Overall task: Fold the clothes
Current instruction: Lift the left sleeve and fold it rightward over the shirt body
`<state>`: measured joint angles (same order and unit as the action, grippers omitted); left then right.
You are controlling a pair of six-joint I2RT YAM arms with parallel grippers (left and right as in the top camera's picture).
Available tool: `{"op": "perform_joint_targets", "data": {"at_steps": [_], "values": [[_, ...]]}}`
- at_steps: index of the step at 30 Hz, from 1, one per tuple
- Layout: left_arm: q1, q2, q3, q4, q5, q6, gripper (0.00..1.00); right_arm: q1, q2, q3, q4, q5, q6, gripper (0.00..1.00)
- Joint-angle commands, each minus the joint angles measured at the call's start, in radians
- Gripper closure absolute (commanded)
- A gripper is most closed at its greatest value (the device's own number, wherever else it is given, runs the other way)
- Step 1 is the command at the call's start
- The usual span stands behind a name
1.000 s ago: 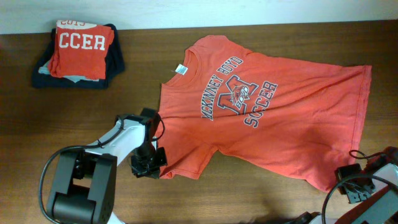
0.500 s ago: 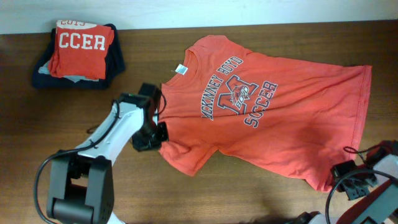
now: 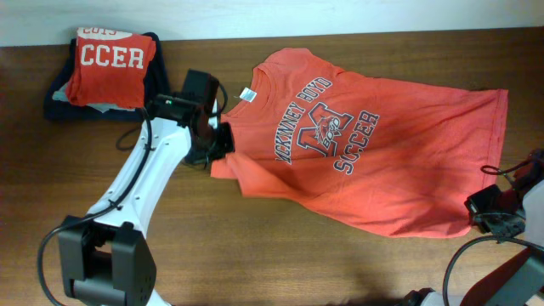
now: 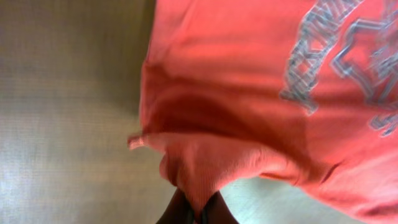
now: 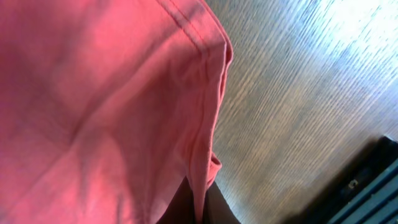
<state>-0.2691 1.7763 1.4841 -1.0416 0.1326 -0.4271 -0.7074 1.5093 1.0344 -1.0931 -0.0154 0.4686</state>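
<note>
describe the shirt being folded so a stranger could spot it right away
On the wooden table, look right of centre for the spread-out orange-red T-shirt. Unlike the folded red shirt in the far-left corner, it lies open with a navy-and-white soccer print.

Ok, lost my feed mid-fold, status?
Left claw shut on T-shirt sleeve. Right claw shut on its hem corner. Print up, mostly flat. Folded pile apart, not blocking.

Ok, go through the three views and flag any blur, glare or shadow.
Overhead: sharp and evenly lit, the print on the T-shirt readable. Left wrist: print blurred, a shadowed fold in the cloth, the table washed pale. Right wrist: cloth close and soft, strong glare on the table at upper right.
</note>
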Motion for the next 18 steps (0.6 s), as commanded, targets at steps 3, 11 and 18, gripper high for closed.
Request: {"op": "perform_joint_targets", "data": {"at_steps": [3,11,18], "values": [[0.003,-0.005,0.143,0.028,-0.009,0.017,0.99,0.007,0.001,0.089,-0.027,0.028,0.002,0.96],[0.001,-0.005,0.221,0.099,-0.01,0.018,0.99,0.007,0.001,0.119,-0.026,0.027,-0.008,0.96],[-0.041,-0.004,0.221,0.224,-0.012,0.04,0.99,0.007,0.001,0.119,0.019,0.027,-0.02,0.96]]}}
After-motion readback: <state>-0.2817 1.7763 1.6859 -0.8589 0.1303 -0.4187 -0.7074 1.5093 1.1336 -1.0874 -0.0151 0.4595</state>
